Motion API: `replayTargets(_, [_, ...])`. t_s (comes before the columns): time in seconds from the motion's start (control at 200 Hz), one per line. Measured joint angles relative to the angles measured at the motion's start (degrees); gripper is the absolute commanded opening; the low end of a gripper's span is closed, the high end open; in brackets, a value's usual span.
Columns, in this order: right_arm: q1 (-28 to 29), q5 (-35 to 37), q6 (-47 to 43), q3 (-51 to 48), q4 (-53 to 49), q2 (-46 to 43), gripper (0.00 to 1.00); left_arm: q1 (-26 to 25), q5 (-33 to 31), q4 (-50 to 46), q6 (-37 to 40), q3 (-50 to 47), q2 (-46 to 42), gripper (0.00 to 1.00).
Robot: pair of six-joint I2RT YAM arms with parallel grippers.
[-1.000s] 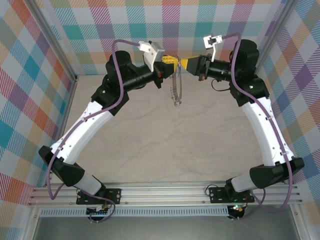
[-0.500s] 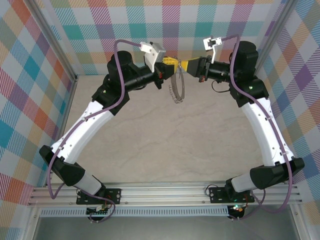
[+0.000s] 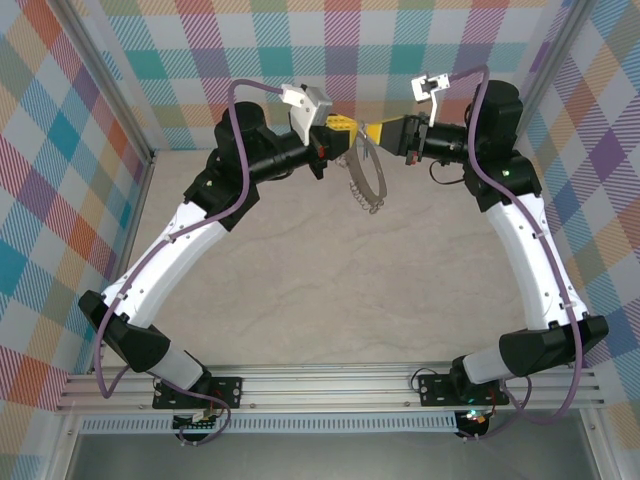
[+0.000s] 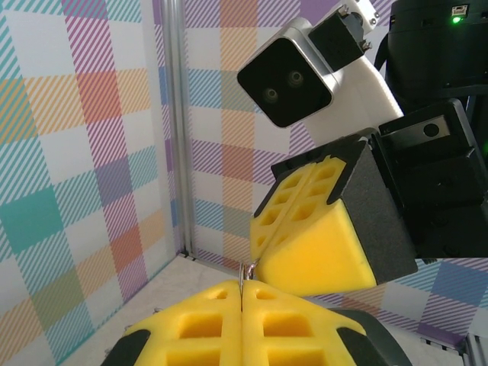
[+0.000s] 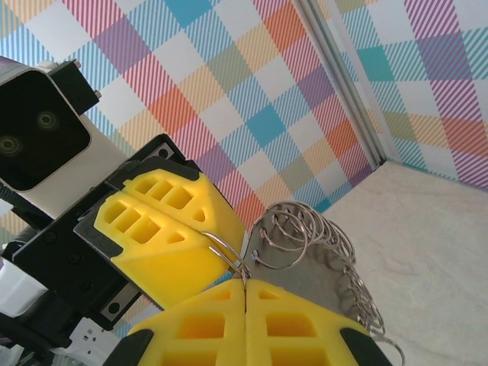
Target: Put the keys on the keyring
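L gripper (image 3: 338, 125) & R gripper (image 3: 378, 130) tip-to-tip, aloft — keyring (image 3: 365, 200) betw. both

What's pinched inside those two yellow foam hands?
Thin wire of the keyring runs into the shut left hand and right hand; its loops hang outside. The foam covers anything else gripped.

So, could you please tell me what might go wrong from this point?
1. The jaws of the left gripper and the right gripper are both shut on thin wire of the keyring. The soft yellow pads could let that wire slip, and the ring hangs well above the table, so it would drop.
2. The two grippers sit tip to tip, very close together, so a small sideways pull may twist the wire or knock the pads together.
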Motion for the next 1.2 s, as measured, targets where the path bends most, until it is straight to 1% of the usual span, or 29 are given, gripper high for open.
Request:
replayTargets(0.025, [-0.1,-0.2,0.2,0.0,0.0,0.0,0.08,0.0,0.0,0.0,0.0,0.0,0.0,0.00])
replayTargets(0.065, [-0.1,-0.3,0.6,0.0,0.0,0.1,0.23,0.0,0.0,0.0,0.0,0.0,0.0,0.00])
replayTargets(0.085, [-0.2,-0.4,0.6,0.0,0.0,0.1,0.27,0.0,0.0,0.0,0.0,0.0,0.0,0.00])
replayTargets(0.165, [-0.4,-0.3,1.3,0.0,-0.4,0.1,0.37,0.0,0.0,0.8,0.0,0.0,0.0,0.00])
replayTargets(0.21, [-0.6,-0.2,1.3,0.0,-0.6,0.0,0.40,0.0,0.0,1.4,0.0,0.0,0.0,0.00])
replayTargets(0.345, [-2.5,-0.2,2.5,-1.2,-0.4,-0.7,0.43,0.0,0.0,2.3,0.0,-0.1,-0.1,0.00])
replayTargets(0.475, [-4.3,-0.2,5.0,-2.4,1.4,-1.3,0.49,0.0,0.0,3.1,-0.1,-0.3,-0.1,0.00])
replayTargets(0.685, [-4.8,-0.2,9.3,-2.8,6.7,-1.3,0.54,0.0,0.1,6.4,-2.1,-1.9,-0.1,0.00])
replayTargets(0.92, [-4.8,0.3,14.4,-4.9,13.7,-1.3,0.55,2.4,2.2,13.8,-10.0,-3.9,-0.1,0.00])
replayTargets(1.2, [-4.8,2.9,22.0,-8.4,23.2,-1.3,0.56,6.5,5.9,23.7,-22.4,-5.0,0.7,0.00])
